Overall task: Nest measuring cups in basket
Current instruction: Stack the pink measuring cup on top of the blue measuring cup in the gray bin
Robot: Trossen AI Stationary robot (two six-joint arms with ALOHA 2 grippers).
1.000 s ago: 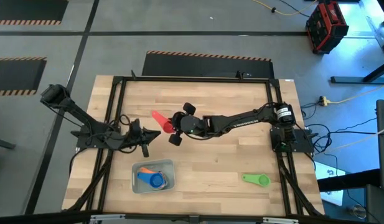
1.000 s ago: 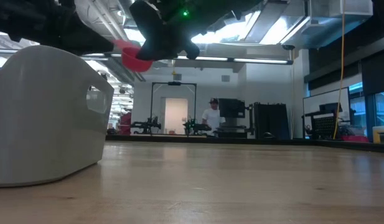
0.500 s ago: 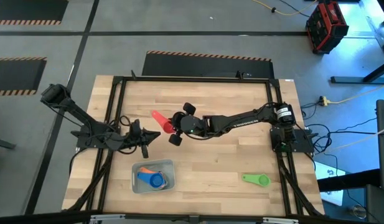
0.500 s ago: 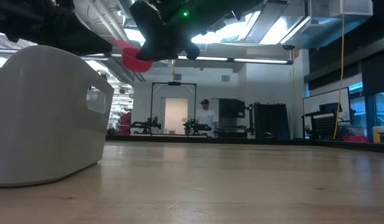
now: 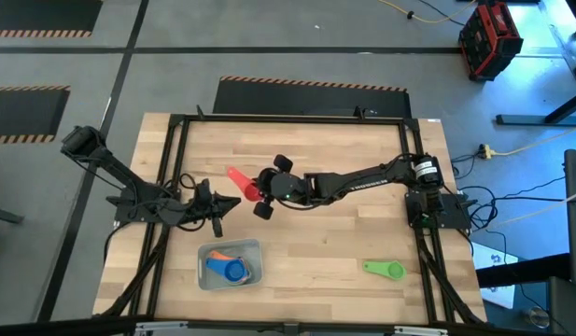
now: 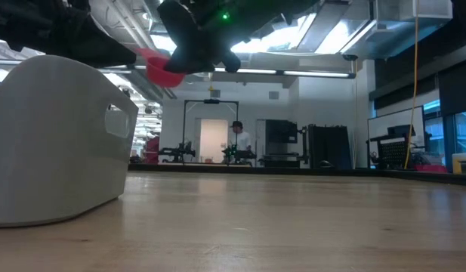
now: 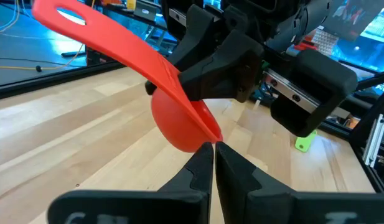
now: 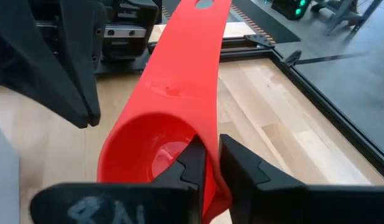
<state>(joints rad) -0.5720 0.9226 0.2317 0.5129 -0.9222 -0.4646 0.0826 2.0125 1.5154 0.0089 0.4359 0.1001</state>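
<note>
The red cup (image 8: pixel 163 134) is pinched at its rim between the right gripper (image 8: pixel 207 158) fingers (above the table); the left gripper (image 7: pixel 213 165), pressed together, is near it.

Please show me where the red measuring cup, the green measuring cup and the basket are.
red measuring cup (image 5: pixel 239 179), high view, on its handle.
green measuring cup (image 5: pixel 385 270), high view, between bowl and handle.
basket (image 5: pixel 230 246), high view, on its far rim.

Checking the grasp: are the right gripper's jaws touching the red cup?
Touching: in the right wrist view, the right gripper jaws pinch the red cup's rim.
</note>
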